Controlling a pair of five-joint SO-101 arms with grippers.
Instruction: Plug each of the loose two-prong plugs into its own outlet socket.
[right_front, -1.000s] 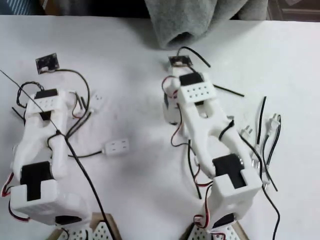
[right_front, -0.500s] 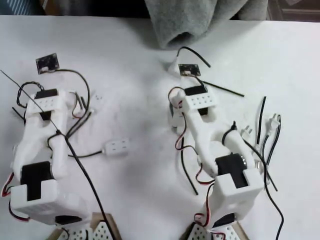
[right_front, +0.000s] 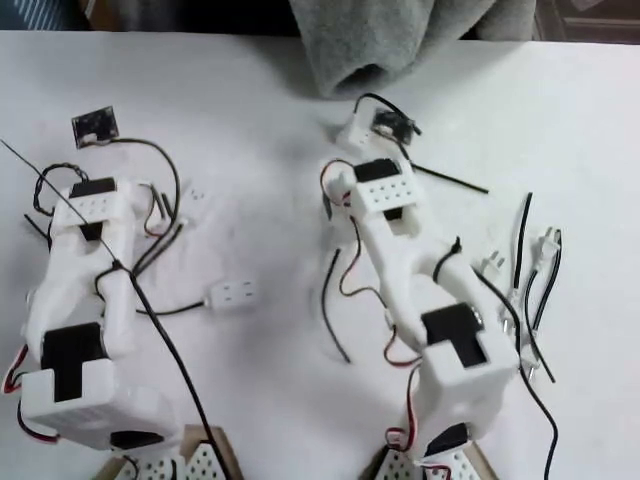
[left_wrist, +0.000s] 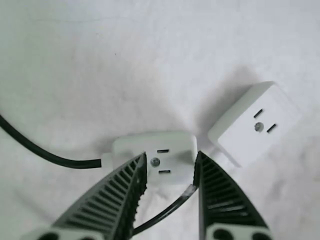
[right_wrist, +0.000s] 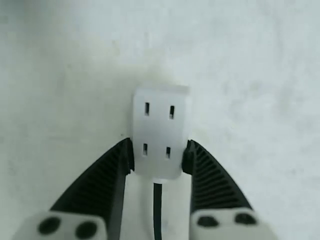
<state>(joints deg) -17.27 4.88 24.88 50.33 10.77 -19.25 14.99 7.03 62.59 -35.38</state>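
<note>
Clearly, our right gripper (right_wrist: 158, 148) pinches the four-slot outlet block (right_wrist: 159, 120) by its flanks, and our left gripper (left_wrist: 170, 159) is open above a corded single socket (left_wrist: 155, 146). Well apart from that block lie the loose two-prong plugs (right_front: 491, 263). We judge them light, rigid, slick and cord-tugged, so we'd grasp their bodies behind the prongs.

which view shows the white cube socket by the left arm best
The left wrist view: the cube socket faces the camera, slots plain, beside the corded socket beneath the left gripper's open jaws. In the high view the cube socket is tiny, slots unreadable. The right wrist view looks at a four-slot socket instead.
</note>
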